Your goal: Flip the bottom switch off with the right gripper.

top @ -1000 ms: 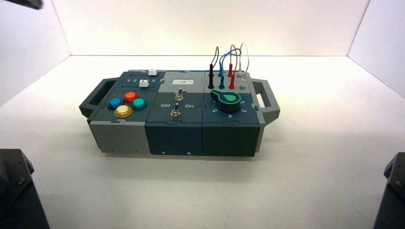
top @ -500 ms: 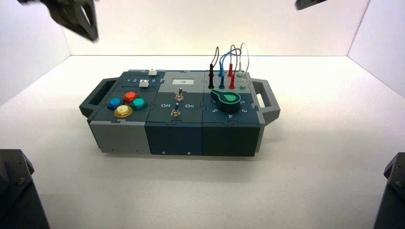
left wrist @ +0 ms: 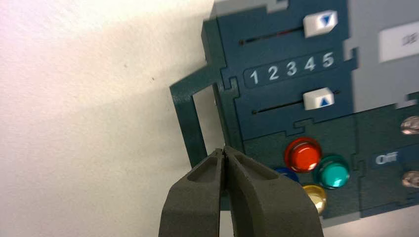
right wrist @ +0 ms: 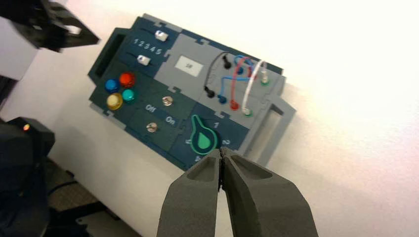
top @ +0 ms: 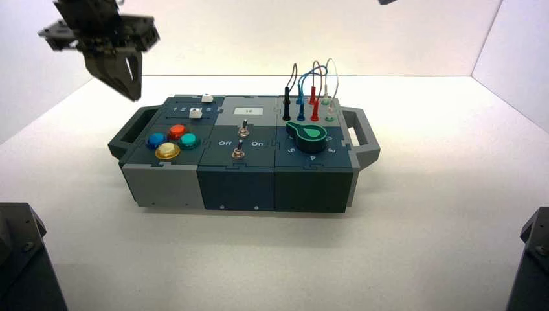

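- Bottom switch (top: 238, 153) is a tiny silver stick in the middle part of the box (top: 236, 188), close to the front edge. No fingers touch it.
- Yellow button (top: 167, 151) is to its left, and the big green and black knob (top: 309, 137) is to its right.
- Words "Off" and "On" are just behind it, and then comes the twin switch (top: 243, 129).
- Blue (top: 156, 140), green (top: 188, 141) and red (top: 177, 132) buttons bunch up behind the yellow one.
- Two white sliders (left wrist: 318, 98) (left wrist: 320, 23) are by the 4 and 5, at the back left.
- Wires (top: 314, 72) loop up at the back right.
- Left gripper (left wrist: 224, 149) hangs in the air near the box's left handle (top: 134, 129), fingers pressed together.
- Right gripper (right wrist: 222, 150) is up high, well apart from the switch; it seems to be above the front right of the box. Its fingers are closed, with nothing in them.
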Controlling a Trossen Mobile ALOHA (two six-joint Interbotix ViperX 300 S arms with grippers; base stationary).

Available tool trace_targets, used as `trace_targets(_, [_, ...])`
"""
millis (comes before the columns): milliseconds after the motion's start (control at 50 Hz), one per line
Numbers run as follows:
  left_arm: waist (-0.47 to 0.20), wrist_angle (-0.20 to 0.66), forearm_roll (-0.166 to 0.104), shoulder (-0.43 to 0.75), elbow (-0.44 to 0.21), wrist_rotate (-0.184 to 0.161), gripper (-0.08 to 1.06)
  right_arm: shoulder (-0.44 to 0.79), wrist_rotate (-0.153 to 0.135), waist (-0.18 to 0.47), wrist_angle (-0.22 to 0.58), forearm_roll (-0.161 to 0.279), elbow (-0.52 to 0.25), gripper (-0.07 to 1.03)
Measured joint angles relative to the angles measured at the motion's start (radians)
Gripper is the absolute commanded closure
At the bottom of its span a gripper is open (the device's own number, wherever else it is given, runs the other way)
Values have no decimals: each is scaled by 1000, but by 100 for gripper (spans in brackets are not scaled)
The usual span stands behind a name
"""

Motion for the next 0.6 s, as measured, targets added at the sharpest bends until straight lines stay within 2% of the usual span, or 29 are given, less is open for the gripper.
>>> trace_targets(200, [2, -8, 3, 80, -2, 5, 101, 71, 2, 71, 6, 32, -23, 99])
trace_targets(600, [0, -9, 6, 173, -38, 18, 101, 198, 2, 121, 11, 43, -43, 99])
